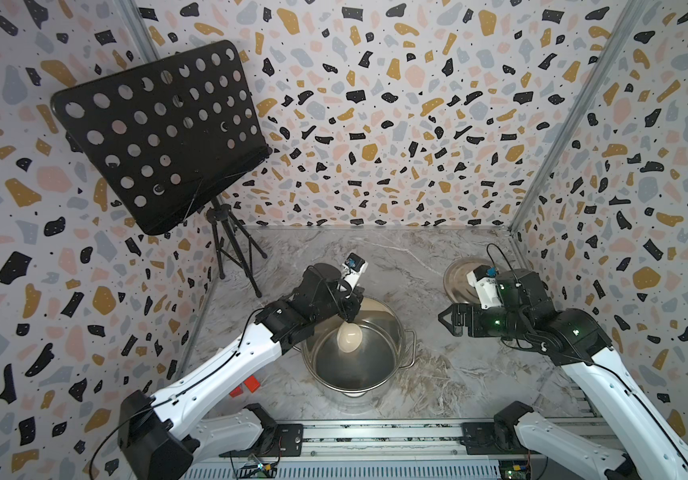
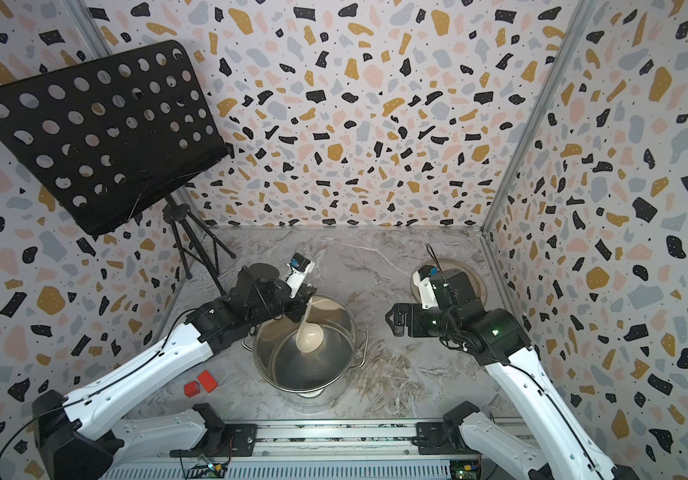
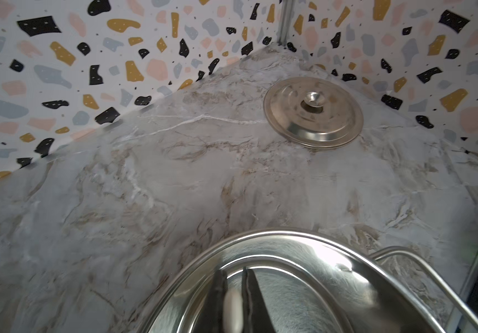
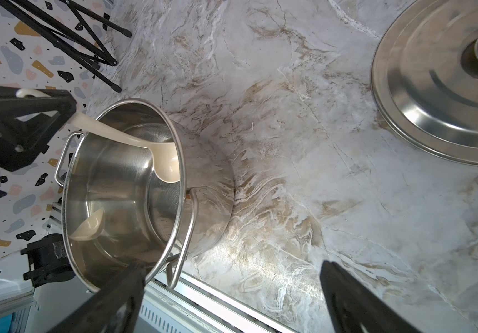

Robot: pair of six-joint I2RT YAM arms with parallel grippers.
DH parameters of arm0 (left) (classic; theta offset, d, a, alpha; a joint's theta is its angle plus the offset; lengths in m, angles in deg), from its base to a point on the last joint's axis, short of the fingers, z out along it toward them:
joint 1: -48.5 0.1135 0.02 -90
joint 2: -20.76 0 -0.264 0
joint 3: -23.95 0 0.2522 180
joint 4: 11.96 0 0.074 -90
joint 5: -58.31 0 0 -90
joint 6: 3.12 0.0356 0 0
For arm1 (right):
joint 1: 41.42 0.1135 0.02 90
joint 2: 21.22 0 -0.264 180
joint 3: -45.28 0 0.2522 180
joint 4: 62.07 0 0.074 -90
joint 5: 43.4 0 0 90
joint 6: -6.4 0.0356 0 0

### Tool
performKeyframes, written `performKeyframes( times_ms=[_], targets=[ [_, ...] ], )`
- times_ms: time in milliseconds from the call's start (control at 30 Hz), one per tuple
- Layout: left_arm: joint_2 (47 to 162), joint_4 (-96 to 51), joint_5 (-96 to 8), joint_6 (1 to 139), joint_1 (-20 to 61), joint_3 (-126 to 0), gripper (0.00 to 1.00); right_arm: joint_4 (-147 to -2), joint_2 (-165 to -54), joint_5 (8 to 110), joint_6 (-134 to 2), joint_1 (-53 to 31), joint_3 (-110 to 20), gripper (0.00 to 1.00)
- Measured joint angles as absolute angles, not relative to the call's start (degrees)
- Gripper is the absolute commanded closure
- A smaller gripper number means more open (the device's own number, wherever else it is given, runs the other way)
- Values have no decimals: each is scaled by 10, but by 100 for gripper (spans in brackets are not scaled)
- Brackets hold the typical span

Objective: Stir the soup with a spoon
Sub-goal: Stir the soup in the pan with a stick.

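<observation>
Stockpot (image 1: 394,332) stands near centre, its inside bare steel. Your ladle (image 1: 349,337) slants into it, bowl down, handle pinched by your left gripper (image 1: 350,309) above the far rim. Your right gripper (image 1: 444,320) hovers spread, right of the pot.

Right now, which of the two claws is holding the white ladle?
The left gripper, shut on the handle of the ladle over the pot. The right gripper is open and empty, apart from the pot.

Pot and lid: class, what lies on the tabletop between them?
Nothing: the left wrist view shows bare marble tabletop between the pot and the lid.
</observation>
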State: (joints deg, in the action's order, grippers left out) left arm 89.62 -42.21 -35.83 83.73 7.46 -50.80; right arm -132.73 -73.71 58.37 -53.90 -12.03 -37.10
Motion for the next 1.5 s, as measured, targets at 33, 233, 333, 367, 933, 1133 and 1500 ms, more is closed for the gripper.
performKeyframes(
  times_ms=[33, 233, 333, 367, 933, 1133, 1500],
  targets=[
    [908, -413, -375, 834, 75, -515, 100, -1327, -736, 583, -539, -120, -371, 0],
    [947, -380, -471, 827, 53, -526, 100, -1327, -724, 583, -538, -120, -371, 0],
    [944, -381, -513, 831, 27, -526, 100, -1327, -719, 581, -538, -120, -371, 0],
    [941, -383, -523, 833, 20, -525, 100, -1327, -718, 581, -538, -120, -371, 0],
    [677, -522, -506, 865, -1, -376, 100, -1327, -723, 577, -534, -120, -367, 0],
    [647, -571, -361, 858, 5, -379, 100, -1327, -729, 578, -534, -120, -367, 0],
    [755, -529, -223, 846, 43, -425, 100, -1327, -739, 580, -537, -120, -367, 0]
  ],
)
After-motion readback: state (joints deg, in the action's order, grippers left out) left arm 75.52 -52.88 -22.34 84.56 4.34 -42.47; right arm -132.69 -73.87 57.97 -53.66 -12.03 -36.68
